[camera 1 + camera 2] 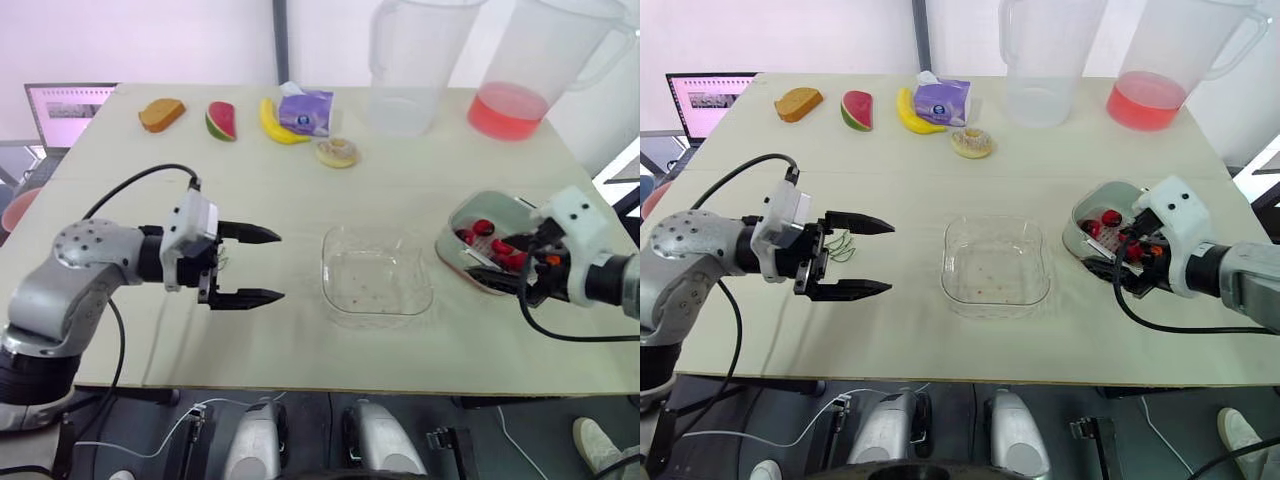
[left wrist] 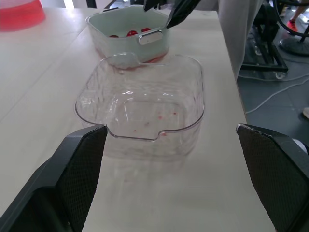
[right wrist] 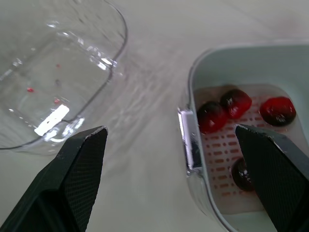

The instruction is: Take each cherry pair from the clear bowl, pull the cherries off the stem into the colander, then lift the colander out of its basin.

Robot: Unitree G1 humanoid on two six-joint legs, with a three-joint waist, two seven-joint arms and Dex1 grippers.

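The right gripper (image 3: 170, 128) covers the near side of the colander (image 1: 500, 205), so some cherries (image 1: 483, 227) are hidden behind it. The tops of the empty pitcher (image 1: 405, 60) and the red-drink pitcher (image 1: 540, 60) are cut off at the edge. The red specks (image 3: 30, 90) in the clear bowl (image 1: 345, 300) are too small to tell.

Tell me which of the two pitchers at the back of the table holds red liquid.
The right pitcher: red liquid fills its bottom, while the left pitcher holds nothing red.
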